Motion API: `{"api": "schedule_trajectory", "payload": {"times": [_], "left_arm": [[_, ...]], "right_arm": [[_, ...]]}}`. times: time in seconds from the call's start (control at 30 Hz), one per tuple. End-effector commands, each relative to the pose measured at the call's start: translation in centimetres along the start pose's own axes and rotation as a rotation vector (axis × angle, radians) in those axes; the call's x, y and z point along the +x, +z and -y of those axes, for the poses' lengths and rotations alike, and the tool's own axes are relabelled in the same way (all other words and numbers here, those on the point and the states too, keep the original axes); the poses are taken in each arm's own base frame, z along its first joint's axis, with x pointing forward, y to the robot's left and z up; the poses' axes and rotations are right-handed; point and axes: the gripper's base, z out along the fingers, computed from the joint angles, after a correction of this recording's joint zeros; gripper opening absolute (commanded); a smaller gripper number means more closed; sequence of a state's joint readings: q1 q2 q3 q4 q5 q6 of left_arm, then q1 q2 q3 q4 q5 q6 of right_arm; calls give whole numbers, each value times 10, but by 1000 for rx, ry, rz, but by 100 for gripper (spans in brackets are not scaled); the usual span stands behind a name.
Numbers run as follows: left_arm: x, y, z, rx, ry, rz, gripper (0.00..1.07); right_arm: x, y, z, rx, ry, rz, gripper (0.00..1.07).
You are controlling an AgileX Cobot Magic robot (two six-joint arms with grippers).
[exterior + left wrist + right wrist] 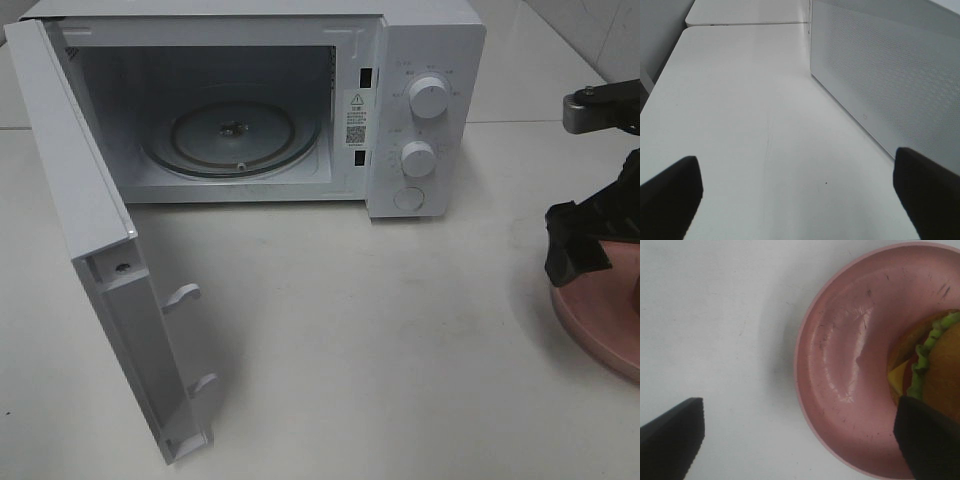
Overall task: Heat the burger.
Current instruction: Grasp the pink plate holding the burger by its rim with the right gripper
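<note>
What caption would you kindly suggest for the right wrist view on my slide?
Open right gripper above the rim of a pink plate holding a burger, on a white table.

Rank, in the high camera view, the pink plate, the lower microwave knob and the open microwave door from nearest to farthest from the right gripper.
From the right gripper:
1. Pink plate, just beneath it, right edge.
2. Lower knob, on the microwave's right panel.
3. Microwave door, swung open, far left.

You're at a mock kitchen bench: a white microwave (400,60), door open, on a plain white table (380,330), pink plate (600,310) right.
</note>
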State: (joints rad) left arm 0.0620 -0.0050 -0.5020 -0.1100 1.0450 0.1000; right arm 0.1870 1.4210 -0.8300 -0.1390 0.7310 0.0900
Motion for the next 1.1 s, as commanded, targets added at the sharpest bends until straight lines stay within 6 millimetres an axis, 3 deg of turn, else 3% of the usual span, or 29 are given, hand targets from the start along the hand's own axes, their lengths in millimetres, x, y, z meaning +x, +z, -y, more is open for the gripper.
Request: {"api": "schedule_trajectory", "payload": {"times": [0.03,0.53,1.1], "left_arm": [[2,-2,0,1,-5,20,98],[2,-2,0,1,-5,20,98],[2,-2,0,1,-5,20,98]], "right_arm": [[-2,11,3,16,-20,-41,97],[-12,65,11,20,-7,-108,94],[-19,106,7,8,-30,-126,89]]}}
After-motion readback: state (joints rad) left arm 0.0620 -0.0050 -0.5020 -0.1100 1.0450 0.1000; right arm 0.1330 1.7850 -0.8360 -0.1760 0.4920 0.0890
